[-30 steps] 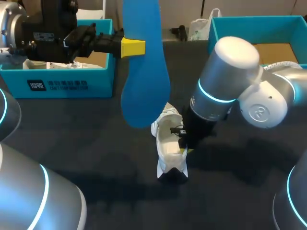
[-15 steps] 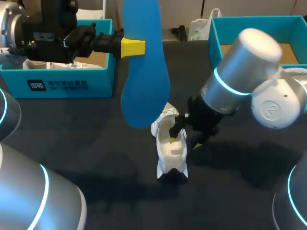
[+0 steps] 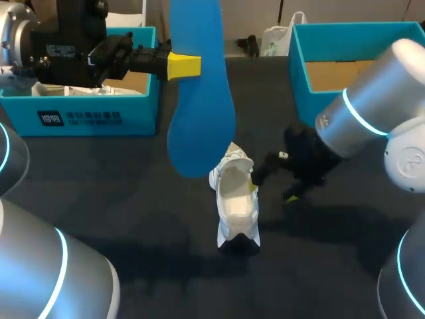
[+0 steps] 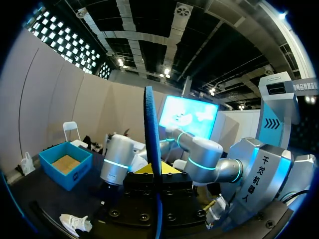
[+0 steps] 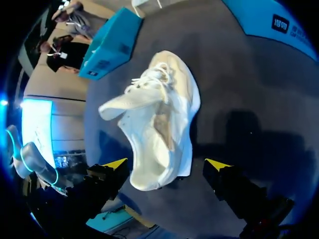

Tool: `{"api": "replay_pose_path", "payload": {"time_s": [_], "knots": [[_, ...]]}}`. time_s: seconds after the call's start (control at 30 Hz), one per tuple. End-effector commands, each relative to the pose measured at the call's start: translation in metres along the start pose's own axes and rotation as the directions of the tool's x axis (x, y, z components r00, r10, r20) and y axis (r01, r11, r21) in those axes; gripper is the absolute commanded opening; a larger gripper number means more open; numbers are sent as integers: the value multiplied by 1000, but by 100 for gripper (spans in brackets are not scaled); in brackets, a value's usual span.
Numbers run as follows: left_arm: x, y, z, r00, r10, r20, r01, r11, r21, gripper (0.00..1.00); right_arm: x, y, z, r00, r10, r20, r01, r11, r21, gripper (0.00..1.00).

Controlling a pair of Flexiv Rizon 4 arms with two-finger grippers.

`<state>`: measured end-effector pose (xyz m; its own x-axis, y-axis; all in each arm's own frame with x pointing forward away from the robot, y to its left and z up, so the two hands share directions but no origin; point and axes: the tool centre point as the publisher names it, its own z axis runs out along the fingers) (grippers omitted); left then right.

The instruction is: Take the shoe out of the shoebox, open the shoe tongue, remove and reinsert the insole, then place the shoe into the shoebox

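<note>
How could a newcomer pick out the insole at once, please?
From the left-hand teal shoebox, follow the left gripper to the sheet it holds upright in the air. Unlike the white shoe nearby, the insole is bright blue, flat and foot-shaped.

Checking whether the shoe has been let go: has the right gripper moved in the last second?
Yes: the right gripper has backed off the shoe, toward the right-hand box.

The shoe (image 3: 236, 199) is lying mid-bench (image 3: 133, 199). The insole (image 3: 199, 93) is hanging upright above and just behind it, clamped in the left tool (image 3: 182, 66). The right tool (image 3: 271, 189) is sitting just right of the shoe, fingers apart. The left shoebox (image 3: 86, 116) and right shoebox (image 3: 332, 40) are standing at the far corners.
</note>
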<state>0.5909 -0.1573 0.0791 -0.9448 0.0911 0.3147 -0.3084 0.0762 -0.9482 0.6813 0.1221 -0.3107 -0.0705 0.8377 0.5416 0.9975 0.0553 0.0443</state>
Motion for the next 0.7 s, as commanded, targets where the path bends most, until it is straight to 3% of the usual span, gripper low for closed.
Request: {"api": "replay_pose_path", "payload": {"time_s": [0.03, 0.3, 0.47, 0.6, 0.63, 0.7], "knots": [[-1, 0, 2, 1000, 0, 0, 0, 1000, -1, 0, 0, 6, -12, 996, -41, -84, 41, 999, 0, 100], [-1, 0, 2, 1000, 0, 0, 0, 1000, -1, 0, 16, 32, -57, 968, -104, -228, 111, 994, 18, 100], [-13, 0, 1, 952, 305, 11, -305, 952, -18, 0, 17, 39, -73, 923, -142, -357, 131, 990, -54, 100], [-22, -1, -3, 810, 585, -21, -586, 810, -13, 0, 19, 39, -78, 893, -139, -428, 106, 989, -99, 100], [-24, 0, -4, 723, 689, -46, -690, 723, -14, 0, 19, 38, -79, 888, -140, -438, 104, 989, -107, 100], [-36, 9, -3, 455, 885, -96, -889, 446, -100, 0, 19, 38, -79, 888, -140, -438, 104, 989, -107, 100]]}}
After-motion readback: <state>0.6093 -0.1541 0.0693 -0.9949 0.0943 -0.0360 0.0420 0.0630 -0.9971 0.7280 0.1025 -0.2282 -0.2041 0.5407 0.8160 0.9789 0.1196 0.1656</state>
